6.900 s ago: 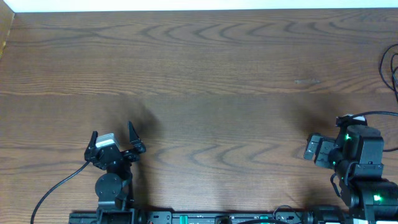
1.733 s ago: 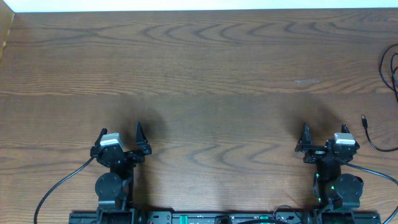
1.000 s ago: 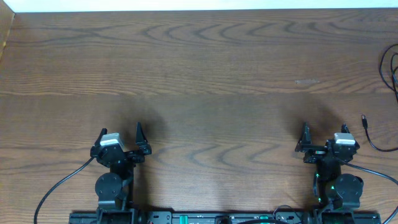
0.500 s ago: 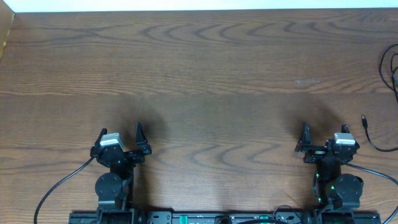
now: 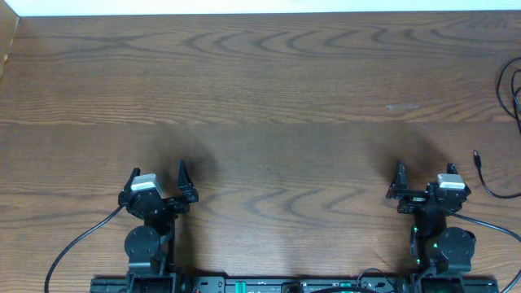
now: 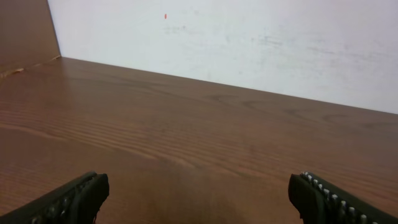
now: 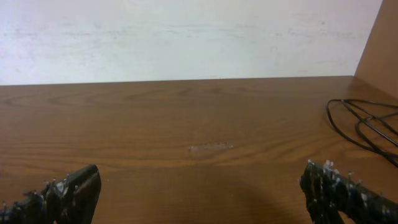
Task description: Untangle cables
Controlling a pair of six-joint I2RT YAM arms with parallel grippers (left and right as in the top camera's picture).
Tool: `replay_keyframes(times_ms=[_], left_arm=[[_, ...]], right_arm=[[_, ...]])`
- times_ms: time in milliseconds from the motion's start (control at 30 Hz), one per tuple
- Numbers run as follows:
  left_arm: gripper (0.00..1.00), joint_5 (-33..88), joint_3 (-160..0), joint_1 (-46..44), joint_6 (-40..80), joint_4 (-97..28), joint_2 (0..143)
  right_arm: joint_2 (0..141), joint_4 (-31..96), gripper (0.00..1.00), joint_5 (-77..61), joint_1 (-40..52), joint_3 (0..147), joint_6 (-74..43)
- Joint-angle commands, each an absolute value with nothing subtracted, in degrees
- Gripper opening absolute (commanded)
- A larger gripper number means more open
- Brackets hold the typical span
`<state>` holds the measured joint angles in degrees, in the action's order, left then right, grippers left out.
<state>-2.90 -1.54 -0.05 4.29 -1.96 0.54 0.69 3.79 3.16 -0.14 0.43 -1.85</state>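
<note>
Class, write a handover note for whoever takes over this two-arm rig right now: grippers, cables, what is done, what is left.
Grippers: left gripper and right gripper are both open and empty, at the near edge of the table.
Cables: a black cable lies loose to the right of the right gripper, plug end free. There are more black loops at the right edge. No white cable in view.
Done: not yet, a tangled bundle is visible.
Left: find the white cable; untangle the loops.

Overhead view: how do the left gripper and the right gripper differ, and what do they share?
A loose black cable lies beside the right gripper, none beside the left gripper. Green lights show behind the right gripper, none behind the left gripper. Both are open and empty.
</note>
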Motion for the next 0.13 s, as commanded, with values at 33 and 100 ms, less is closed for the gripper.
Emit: replay_keyframes(times_ms=[33,100], left_arm=[[0.97,-3.0,-0.2,0.2,4.4,-4.0,0.3],[0.97,-3.0,-0.2,0.2,4.4,-4.0,0.3]], right_arm=[[0.3,4.1,0.99,2.6,0.4,0.3,-0.8],[0.3,4.1,0.99,2.6,0.4,0.3,-0.8]])
